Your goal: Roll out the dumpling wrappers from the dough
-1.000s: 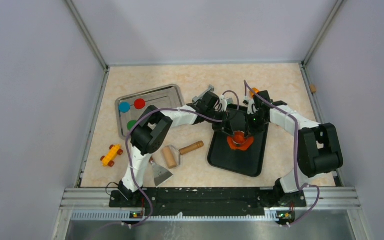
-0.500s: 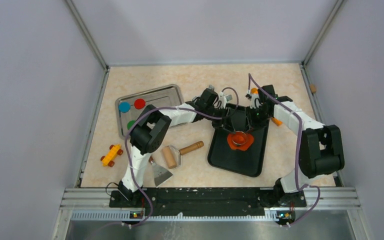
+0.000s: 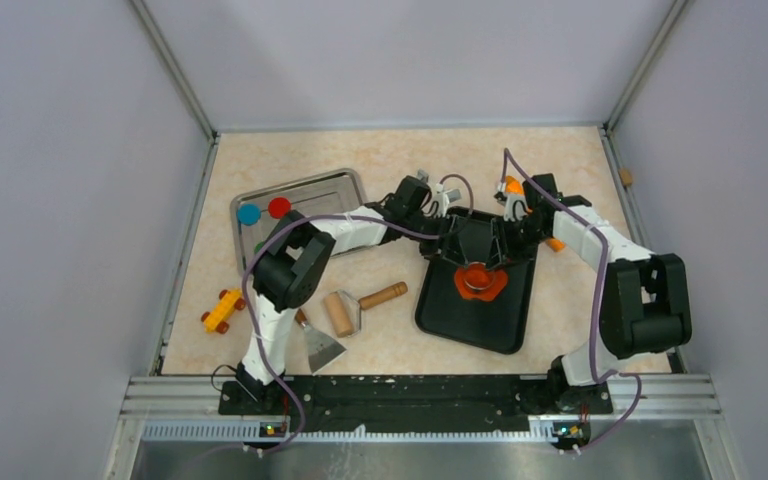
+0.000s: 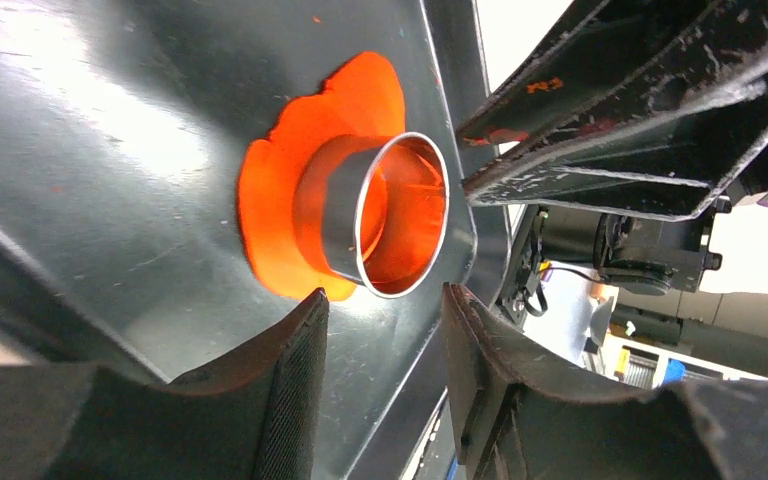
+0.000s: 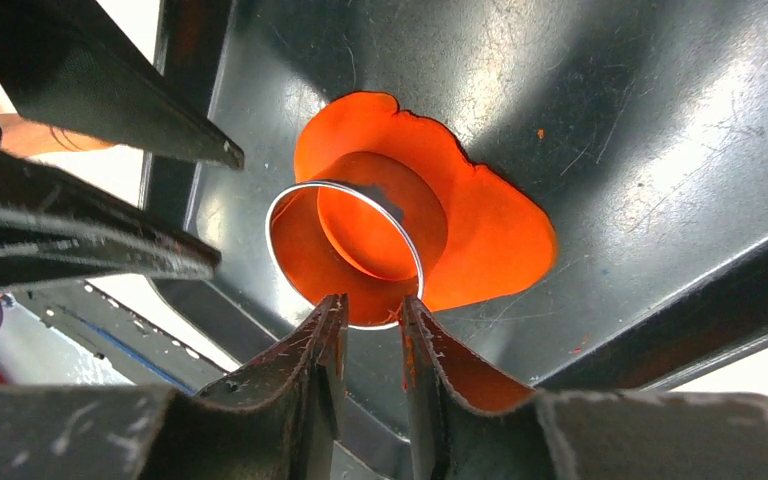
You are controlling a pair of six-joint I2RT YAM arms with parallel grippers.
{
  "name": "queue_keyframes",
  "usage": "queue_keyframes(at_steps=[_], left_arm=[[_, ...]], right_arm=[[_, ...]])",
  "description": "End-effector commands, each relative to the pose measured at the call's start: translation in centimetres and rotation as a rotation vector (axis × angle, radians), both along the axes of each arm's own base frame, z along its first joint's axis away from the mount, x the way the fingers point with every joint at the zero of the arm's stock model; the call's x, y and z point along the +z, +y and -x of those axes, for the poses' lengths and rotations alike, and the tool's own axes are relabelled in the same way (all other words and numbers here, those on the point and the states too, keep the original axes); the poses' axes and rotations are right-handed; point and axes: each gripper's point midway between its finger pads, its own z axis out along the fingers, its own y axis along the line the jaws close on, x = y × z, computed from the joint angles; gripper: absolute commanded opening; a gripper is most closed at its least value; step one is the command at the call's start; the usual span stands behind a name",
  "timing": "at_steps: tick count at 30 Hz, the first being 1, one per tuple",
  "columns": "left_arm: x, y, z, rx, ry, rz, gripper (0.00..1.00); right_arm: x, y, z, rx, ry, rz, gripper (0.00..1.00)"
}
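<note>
- At the far left we see a yellow toy car (image 3: 223, 309) on the table.
- Next comes a steel tray (image 3: 332, 190) holding three dumpling wrappers, a blue disc (image 3: 249, 213), a red disc (image 3: 279, 207) and a green disc, close together at its left end.
- Nearer the arms lie a wooden roller (image 3: 340, 314) and a scraper (image 3: 322, 348).
- The left gripper (image 4: 385, 300) stands open over the black tray (image 3: 480, 325), nothing between its jaws.
- The dough (image 4: 270, 210), a flat ragged orange-red sheet, lies on that tray just ahead of both grippers' tips, with a metal ring (image 4: 345, 215) standing upright on it.
- The right gripper (image 5: 373, 305) faces the ring from the other side, jaws slightly parted, the rim right at their tips.
</note>
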Motion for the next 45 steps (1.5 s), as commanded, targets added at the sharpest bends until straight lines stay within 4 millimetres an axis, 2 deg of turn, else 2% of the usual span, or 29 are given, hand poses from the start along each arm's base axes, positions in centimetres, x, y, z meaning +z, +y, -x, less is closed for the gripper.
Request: queue_keyframes(at_steps=[1,6,13,25,33,40,41,45], left_arm=[[1.6,-1.0,2.0,-0.065,-0.004,0.045,0.49],[0.2,-1.1,3.1,-0.062,0.024,0.016,0.44],[-1.0,-1.1,3.1,-0.050,0.052,-0.009,0.33],[-1.6,-1.4,2.3,-0.006,0.121,-0.008,0.35],[-2.5,-1.9,1.9,0.005,0.150,-0.015,0.28],[-3.1,-1.8,1.9,0.011,0.168,-0.027,0.24],[-3.4,-1.7,1.9,0.012,0.171,-0.031,0.22],[-4.3,-1.4,1.9,0.020,0.170,-0.054,0.08]], right_arm=[[-0.5,0.2,0.1,0.002,0.020,-0.018,0.27],[-1.0,0.0,0.4,0.003,0.033,-0.003,0.27],[-1.3,-0.3,0.6,0.002,0.037,0.013,0.27],[-2.1,-0.6,0.4,0.002,0.040,0.032,0.26],[-2.5,-1.0,0.4,-0.008,0.043,0.047,0.22],[-3.8,-1.4,0.7,-0.017,0.068,0.063,0.03],[-4.1,-1.5,0.8,-0.018,0.077,0.068,0.00],[-5.4,-2.2,0.8,-0.033,0.109,0.087,0.00]])
